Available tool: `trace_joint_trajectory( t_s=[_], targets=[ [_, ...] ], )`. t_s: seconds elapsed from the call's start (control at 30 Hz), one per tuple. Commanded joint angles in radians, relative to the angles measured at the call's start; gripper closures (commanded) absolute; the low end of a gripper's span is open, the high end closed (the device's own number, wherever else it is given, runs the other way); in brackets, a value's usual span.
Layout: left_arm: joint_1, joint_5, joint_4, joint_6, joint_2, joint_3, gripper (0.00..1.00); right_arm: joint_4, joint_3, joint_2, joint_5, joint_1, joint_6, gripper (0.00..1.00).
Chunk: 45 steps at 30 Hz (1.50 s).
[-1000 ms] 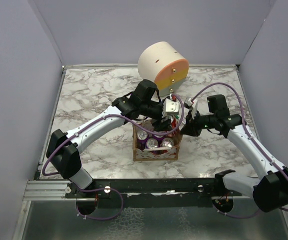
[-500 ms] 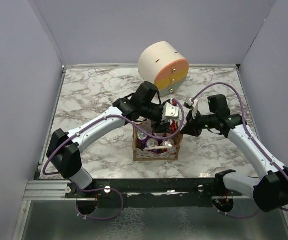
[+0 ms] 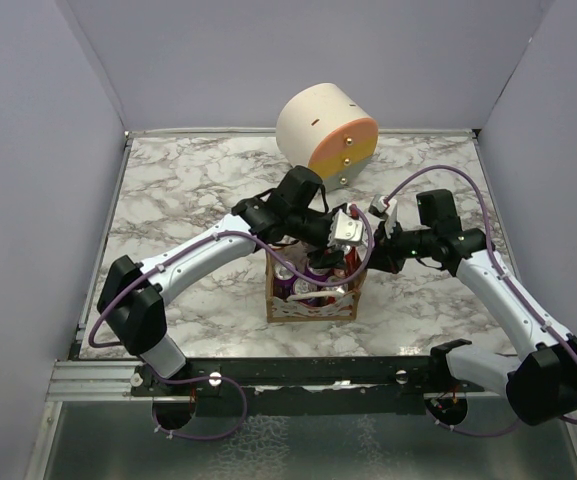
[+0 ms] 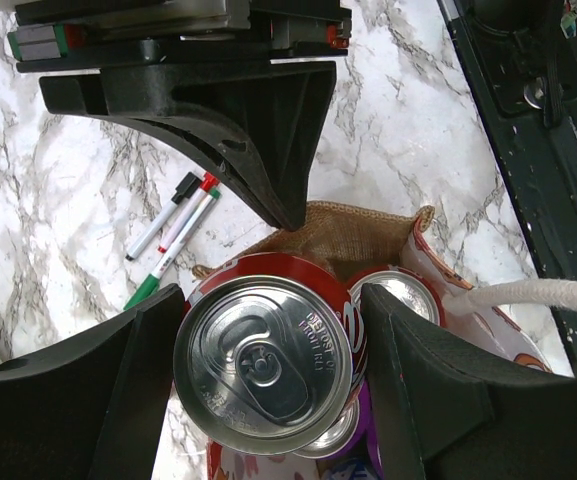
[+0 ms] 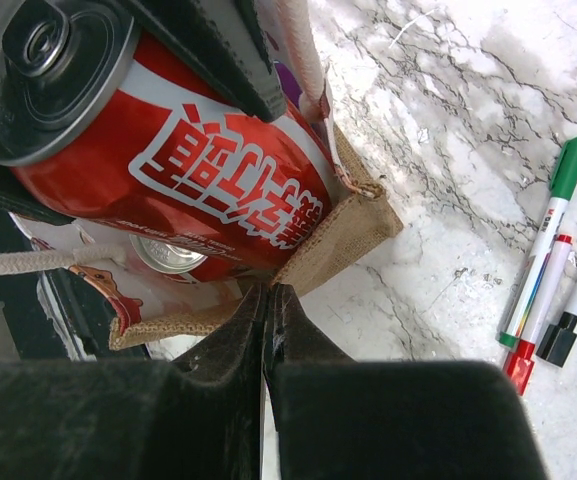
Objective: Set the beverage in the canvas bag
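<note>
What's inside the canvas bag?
The canvas bag holds cans: several silver tops and purple cans show; the red can in the left end effector blocks the mouth, hiding other contents.

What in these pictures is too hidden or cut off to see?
Left wrist: the can in the left tool covers the bag's inside; its contents cannot be counted.
Top view: the arms hide the bag's far rim.
Right wrist: the pens' print is too small.

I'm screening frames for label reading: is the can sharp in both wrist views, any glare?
Left wrist: red can lid sharp, soft sheen only; left claw featureless black. Right wrist: can lettering crisp; right claw, shut at the canvas bag rim, is soft and dark.
</note>
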Motion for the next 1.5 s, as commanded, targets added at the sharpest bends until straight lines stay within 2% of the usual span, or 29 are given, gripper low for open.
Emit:
trace_joint_trajectory(
  t_s=[0.0,0.33,0.67,0.87,1.33,1.47],
  targets=[
    [-0.007,0.027,0.015,0.078,0.021,0.049,1.00,0.024,-0.003,-0.028,0.008,-0.015,-0.017,0.99],
    [-0.012,0.015,-0.051,0.167,0.056,0.078,1.00,0.025,-0.003,-0.027,0.010,-0.018,-0.017,0.99],
    [-0.013,-0.010,-0.104,0.188,0.063,0.087,1.00,0.024,-0.007,-0.033,0.010,-0.018,-0.021,0.99],
    [-0.015,-0.012,-0.099,0.152,0.084,0.106,1.00,0.022,-0.003,-0.029,0.002,-0.018,-0.023,0.99],
    [-0.020,-0.023,-0.011,0.092,0.128,0.044,1.00,0.021,-0.007,-0.040,-0.003,-0.019,-0.030,0.99],
    [-0.022,-0.043,-0.003,0.132,0.128,0.017,0.94,0.021,-0.006,-0.039,-0.003,-0.020,-0.029,0.99]
  ],
)
